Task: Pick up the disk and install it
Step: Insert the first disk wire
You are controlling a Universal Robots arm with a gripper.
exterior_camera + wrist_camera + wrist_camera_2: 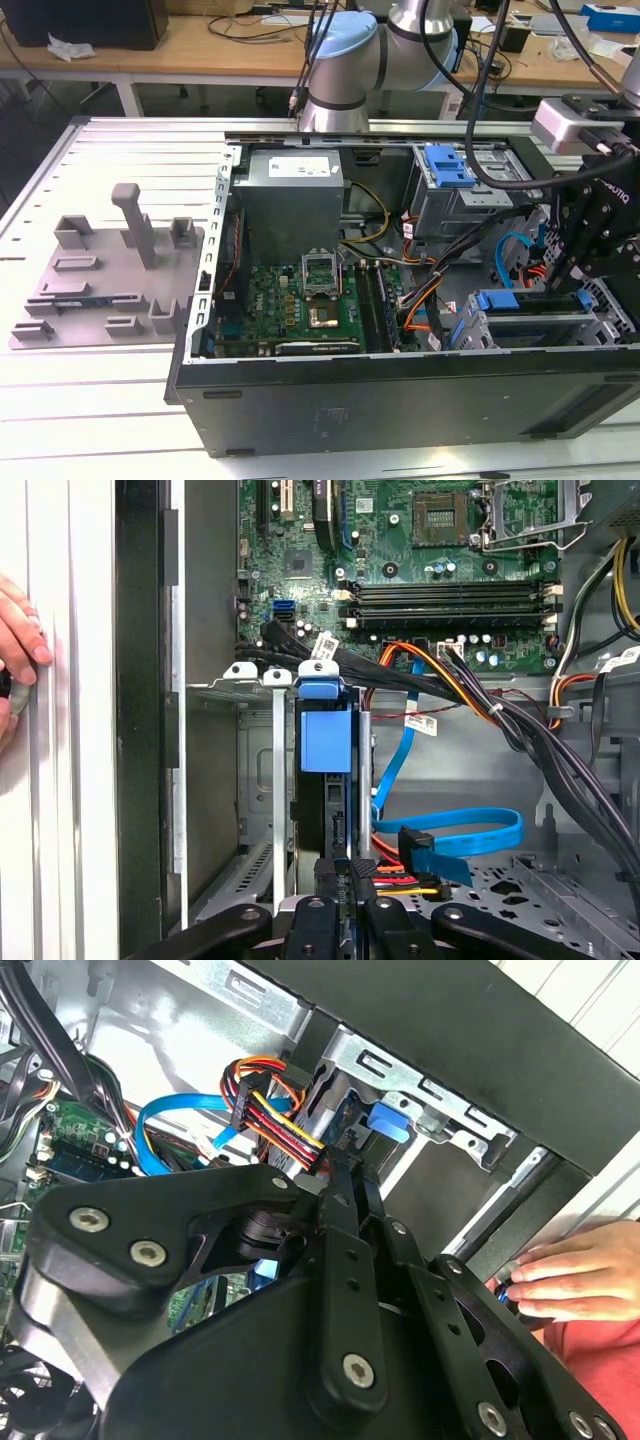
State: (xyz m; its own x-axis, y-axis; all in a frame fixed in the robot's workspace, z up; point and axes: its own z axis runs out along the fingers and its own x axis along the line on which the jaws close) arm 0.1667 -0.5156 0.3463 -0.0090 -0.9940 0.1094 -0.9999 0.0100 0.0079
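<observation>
Gripper (345, 880) sits low in the open case, at the drive cage (262, 675) on the exterior view's right. Jaw state: you can't tell from either wrist view whether they're clamped on anything, so don't assume a grip.

The relation that matters: the disk (325, 742) is straight ahead of the jaws and just beyond them, standing on edge in a cage slot. You see its thin side only, blue frame end farthest from the gripper. Its long axis runs away from the jaws, in line with the slot, between the cage's metal rails. Whether it's fully seated isn't readable from here.

Counts, working outward:
- 1 gripper, 1 arm.
- 1 disk at the jaws. The exterior view shows blue-framed parts in the cage area; you can't separate them well enough there to count drives.
- 1 bundle of red, yellow and black power wires (400, 883), right beside the jaws.
- 2 blue cables: a flat looped one (460, 830) near the case floor, and a thinner one (400, 750) rising toward the board.
- 1 motherboard (400, 560) beyond the cage, with 1 empty CPU socket (440, 515).
- 1 person's hand (18, 630) resting outside the case wall, well apart from the disk. The gripper is much the nearer.
</observation>
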